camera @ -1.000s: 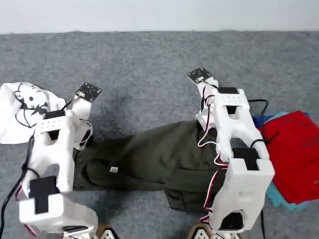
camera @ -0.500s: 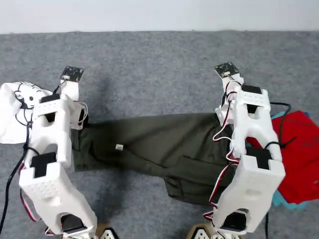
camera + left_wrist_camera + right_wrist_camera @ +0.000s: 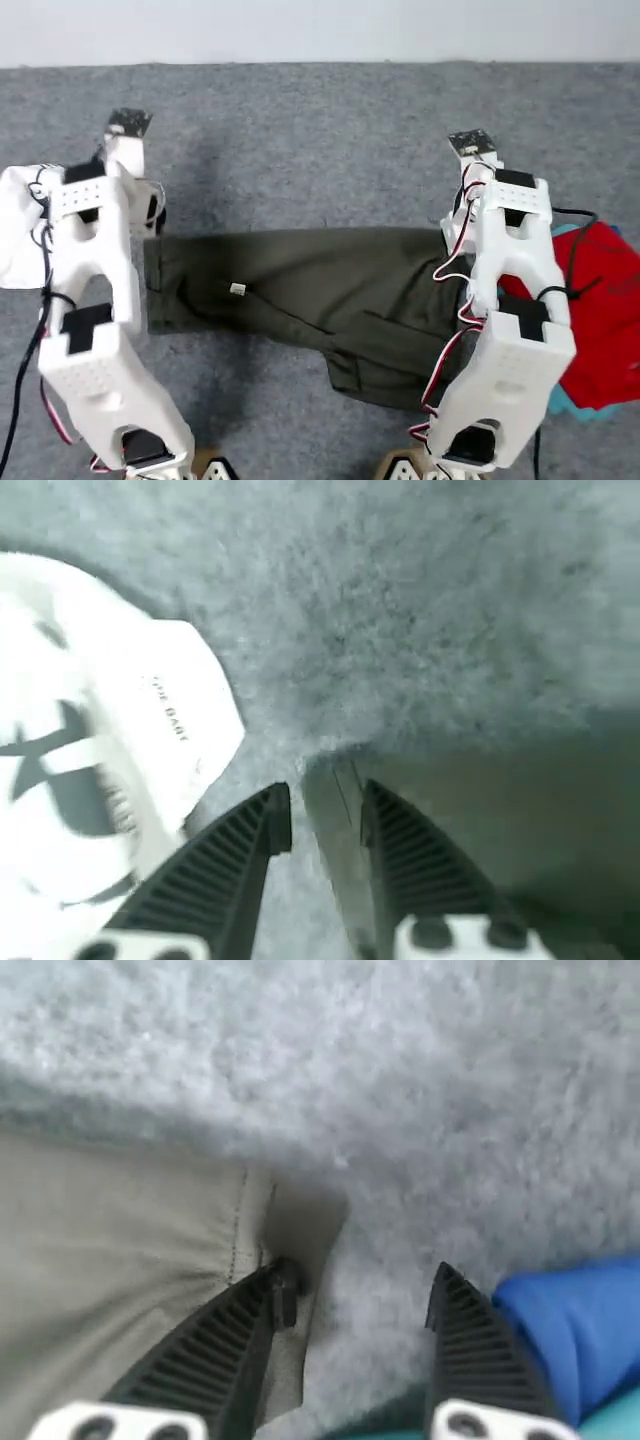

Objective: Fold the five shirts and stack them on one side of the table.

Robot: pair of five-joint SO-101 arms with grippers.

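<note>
The olive shirt (image 3: 300,290) lies stretched across the middle of the grey desk (image 3: 320,120), with its long side running left to right. A loose flap of it bulges toward the near edge on its right half. A small pale tag (image 3: 237,290) shows on its left half.

The left tool (image 3: 325,798) sits at the far left corner of the olive shirt. Its fingers (image 3: 240,850) are clenched on a fold of the shirt's edge, which stands between them.

The right tool (image 3: 362,1272) sits at the far right corner of the olive shirt. It is released, with the fingers part open. One finger (image 3: 250,1330) touches the corner of the cloth, and the other hangs over bare desk.

The white shirt (image 3: 20,235), with a dark print, lies bunched at the left edge of the desk. It is just left of the left arm (image 3: 95,290), and a strip of desk separates it from the olive shirt.

The red shirt (image 3: 600,310) lies on the right side, partly hidden by the right arm (image 3: 505,300). It rests on a teal cloth (image 3: 557,397). A blue cloth (image 3: 570,1310) lies near the right tool. Whether these three are folded cannot be told
</note>
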